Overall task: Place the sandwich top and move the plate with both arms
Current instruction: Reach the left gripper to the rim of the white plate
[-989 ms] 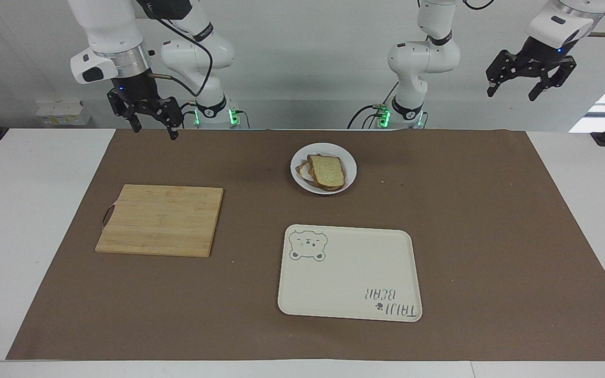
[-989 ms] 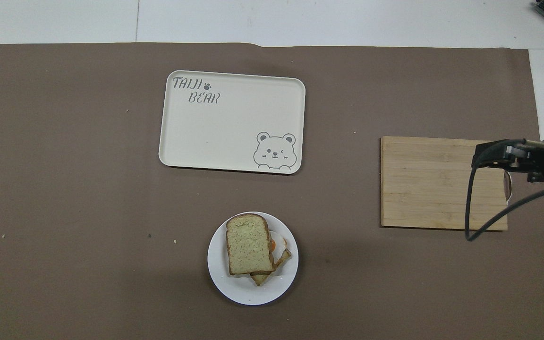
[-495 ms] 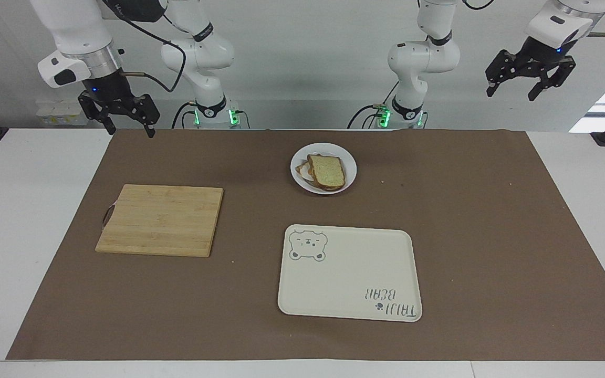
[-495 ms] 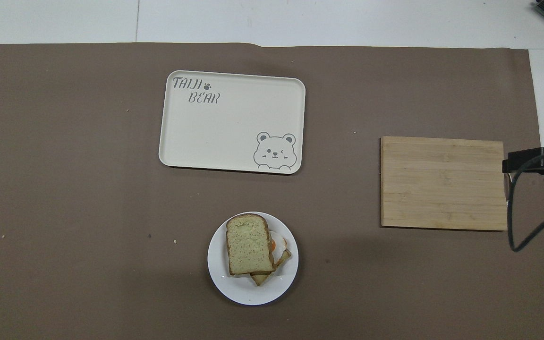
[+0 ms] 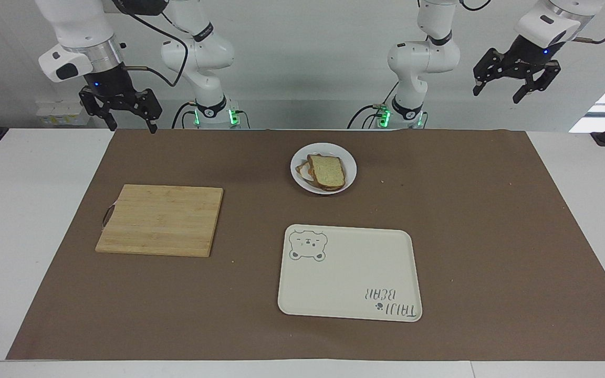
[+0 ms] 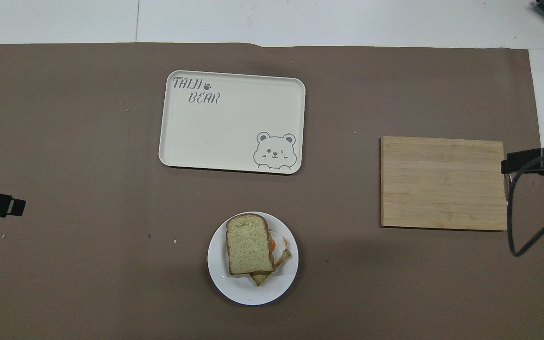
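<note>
Right gripper [image 5: 124, 113] has drawn back from over cutting board [image 5: 160, 219] toward its own table end, fingers spread, empty; left gripper [image 5: 515, 81] has edged inward, up high, spread, empty; suggests plate move is next; sandwich top [image 5: 326, 170] already lies on egg slice [image 6: 279, 250] in plate [image 5: 348, 157], near robots; bear tray [image 5: 350, 273] holds nothing.
</note>
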Robot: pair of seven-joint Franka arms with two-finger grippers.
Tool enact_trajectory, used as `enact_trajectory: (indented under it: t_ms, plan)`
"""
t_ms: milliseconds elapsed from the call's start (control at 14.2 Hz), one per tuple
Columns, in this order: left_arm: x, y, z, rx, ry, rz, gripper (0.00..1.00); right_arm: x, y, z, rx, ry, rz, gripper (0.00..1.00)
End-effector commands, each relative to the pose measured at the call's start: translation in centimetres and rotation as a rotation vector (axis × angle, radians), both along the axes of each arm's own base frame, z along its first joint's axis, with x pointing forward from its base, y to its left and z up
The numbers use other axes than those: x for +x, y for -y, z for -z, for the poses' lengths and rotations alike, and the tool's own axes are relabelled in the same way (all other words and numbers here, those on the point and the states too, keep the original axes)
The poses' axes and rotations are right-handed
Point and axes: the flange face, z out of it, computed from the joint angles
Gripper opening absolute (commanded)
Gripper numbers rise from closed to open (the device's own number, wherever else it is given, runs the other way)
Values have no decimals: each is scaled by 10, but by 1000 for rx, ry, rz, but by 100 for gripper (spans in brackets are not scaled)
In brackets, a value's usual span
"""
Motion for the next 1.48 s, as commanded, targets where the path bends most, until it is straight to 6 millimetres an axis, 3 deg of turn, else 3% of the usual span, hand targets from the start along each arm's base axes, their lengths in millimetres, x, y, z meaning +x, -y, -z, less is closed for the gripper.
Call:
enact_trajectory:
  t_ms: [0,353,495,777,848,1201,1413]
  plan:
    - [-12,27,50,-76,8,9,100,0,3,-4,2,-7,-22,100]
    - [-21,76,141,-215,-16,3,100,-6,-5,-6,3,-40,-36,100]
    - [-32,85,169,-268,-20,-31,100,-5,-4,-6,3,-31,-33,100]
    - [-51,110,210,-397,-36,-105,100,-5,-2,-6,5,-34,-27,100]
    - [-53,109,225,-434,-46,-154,100,-5,-1,-6,3,-33,-25,100]
    - [-85,147,300,-539,-24,-247,100,-5,-1,-6,5,-32,-24,100]
    - [-100,145,328,-573,-13,-252,100,-5,-1,-6,3,-33,-25,100]
